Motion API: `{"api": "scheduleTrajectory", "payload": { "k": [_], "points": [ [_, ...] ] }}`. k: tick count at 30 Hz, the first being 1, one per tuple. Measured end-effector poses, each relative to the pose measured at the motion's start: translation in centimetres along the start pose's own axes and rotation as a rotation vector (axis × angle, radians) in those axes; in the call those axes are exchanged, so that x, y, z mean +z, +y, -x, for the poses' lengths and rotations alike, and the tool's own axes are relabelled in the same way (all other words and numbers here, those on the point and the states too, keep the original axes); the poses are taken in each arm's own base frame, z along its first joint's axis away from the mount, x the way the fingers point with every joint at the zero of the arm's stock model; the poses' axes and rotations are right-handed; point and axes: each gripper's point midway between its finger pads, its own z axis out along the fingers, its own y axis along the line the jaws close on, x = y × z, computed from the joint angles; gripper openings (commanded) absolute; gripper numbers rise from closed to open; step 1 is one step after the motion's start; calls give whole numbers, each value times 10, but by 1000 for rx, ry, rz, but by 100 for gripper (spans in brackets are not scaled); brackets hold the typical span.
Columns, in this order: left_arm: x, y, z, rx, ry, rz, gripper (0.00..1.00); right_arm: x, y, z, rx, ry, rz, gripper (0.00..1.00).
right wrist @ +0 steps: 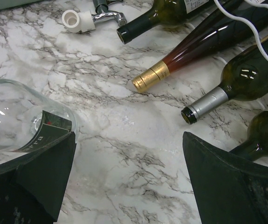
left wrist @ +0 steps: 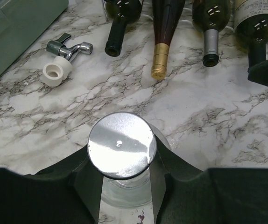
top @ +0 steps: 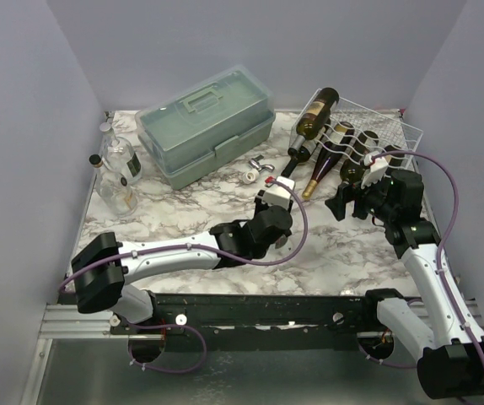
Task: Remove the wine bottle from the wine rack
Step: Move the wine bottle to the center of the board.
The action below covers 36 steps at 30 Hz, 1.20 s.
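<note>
L jaws: closed on the neck of a clear bottle (left wrist: pixel 123 198), just under its silver cap (left wrist: pixel 121 143).
R jaws: wide open, nothing in them; hovering over bare worktop (right wrist: pixel 124 154) by the rack's near edge.
Clear bottle: prob. the task's one. It's off the rack (top: pixel 398 126), out over the worktop btwn the two arms. Can't tell if its base rests on anything.
Still on rack: gold-foil bottle (right wrist: pixel 204 46), grey-foil one (right wrist: pixel 241 81), a dark bottle (right wrist: pixel 264 133) well below R's finger, one more propped on top (top: pixel 318 112).
Nearby: loose tap (left wrist: pixel 64 56); toolbox (top: pixel 204 126) well apart, to the left.
Risk 1: glass neck is slick and the hold is high up. I'd guess a swing or tilt lets it slip or pivot.
Risk 2: R's finger is well above that dark bottle, but a downward move prob. knocks it, and others may roll out.
Risk 3: set down too near the tap or the necks and the bottle tips.
</note>
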Motion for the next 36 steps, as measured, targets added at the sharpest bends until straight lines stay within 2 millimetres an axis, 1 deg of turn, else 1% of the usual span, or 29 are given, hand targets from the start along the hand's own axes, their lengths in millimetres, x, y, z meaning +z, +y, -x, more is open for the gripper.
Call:
{"api": "scheduleTrajectory", "payload": {
  "k": [5,8,13,18,19,21,25,27,28,33,36],
  "points": [
    [-6,13,-1,28,-4,8,0,0,-1,0,0,1,-6,100],
    [-9,26,-1,42,-8,22,0,0,-1,0,0,1,-6,100],
    [-12,55,0,67,-12,65,0,0,-1,0,-6,2,-6,100],
    [-19,98,1,65,-21,139,0,0,-2,-1,-6,2,-7,100],
    [-20,104,1,64,-23,149,0,0,-2,-1,-6,2,-7,100],
    [-25,126,3,51,-35,187,0,0,-2,-1,-6,2,-7,100],
    [-34,157,6,29,-59,245,0,1,-2,-1,-6,4,-8,100],
    [-41,176,8,18,-75,283,0,1,-2,-1,-6,6,-10,99],
    [-43,182,9,15,-79,294,0,1,-3,-1,-5,6,-12,100],
    [-56,223,13,-9,-110,391,0,2,-4,-2,-4,10,-15,100],
    [-61,243,14,-18,-119,445,0,2,-4,-2,-4,10,-17,100]
  ]
}}
